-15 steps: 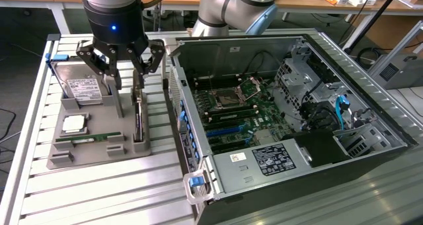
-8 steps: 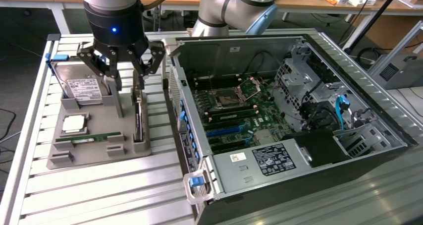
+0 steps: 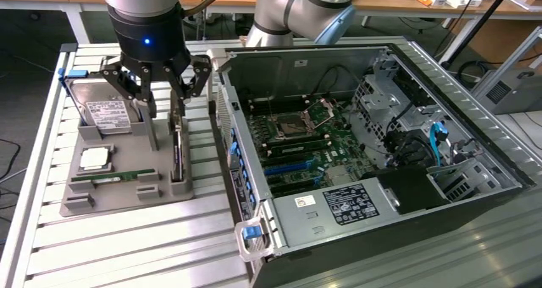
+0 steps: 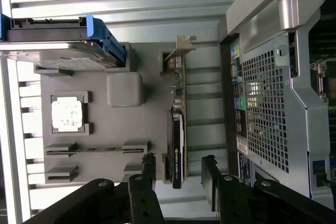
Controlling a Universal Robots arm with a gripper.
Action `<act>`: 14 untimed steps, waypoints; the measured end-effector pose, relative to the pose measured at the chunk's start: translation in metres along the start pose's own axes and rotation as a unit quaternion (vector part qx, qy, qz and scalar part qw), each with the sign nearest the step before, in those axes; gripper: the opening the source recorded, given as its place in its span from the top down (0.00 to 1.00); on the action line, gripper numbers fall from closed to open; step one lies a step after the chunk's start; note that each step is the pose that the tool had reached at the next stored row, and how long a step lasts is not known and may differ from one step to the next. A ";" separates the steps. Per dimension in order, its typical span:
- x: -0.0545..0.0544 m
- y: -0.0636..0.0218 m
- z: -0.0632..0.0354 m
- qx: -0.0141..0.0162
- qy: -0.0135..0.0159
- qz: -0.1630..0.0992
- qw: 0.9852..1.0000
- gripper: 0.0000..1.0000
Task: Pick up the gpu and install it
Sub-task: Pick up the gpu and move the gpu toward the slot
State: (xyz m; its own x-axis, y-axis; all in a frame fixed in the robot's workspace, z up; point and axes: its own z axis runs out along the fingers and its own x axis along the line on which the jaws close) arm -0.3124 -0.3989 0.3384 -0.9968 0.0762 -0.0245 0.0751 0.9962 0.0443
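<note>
The gpu [image 3: 178, 156] is a thin dark card standing on edge in a slot of the grey holder [image 3: 127, 202], on the side nearest the computer case. In the wrist view the gpu [image 4: 177, 148] runs lengthwise, with its silver bracket [image 4: 181, 51] at the far end. My gripper [image 3: 164, 126] hangs right over the card, open. Its two black fingers [image 4: 148, 163] straddle the card's near end, one on each side, with a gap to the card on both sides. From the wrist, the gripper [image 4: 178, 165] holds nothing.
The grey holder [image 4: 105, 124] also carries a silver hard drive [image 3: 106, 110], a square processor chip [image 3: 95, 158] and a green memory stick [image 3: 114, 176]. The open computer case [image 3: 356, 142] stands close by on the exterior view's right, its motherboard [image 3: 301, 136] exposed. A slatted metal table [image 3: 127, 250] lies underneath.
</note>
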 end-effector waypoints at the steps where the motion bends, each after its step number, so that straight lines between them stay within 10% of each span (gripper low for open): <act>1: 0.000 0.0000 0.0004 0.000 0.000 0.000 1.000 0.52; 14: 0.000 -0.0002 0.0055 0.000 0.000 0.000 1.000 0.52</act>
State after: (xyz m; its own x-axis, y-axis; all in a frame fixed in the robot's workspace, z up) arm -0.3124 -0.3989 0.3329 -0.9968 0.0762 -0.0245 0.0751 0.9962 0.0444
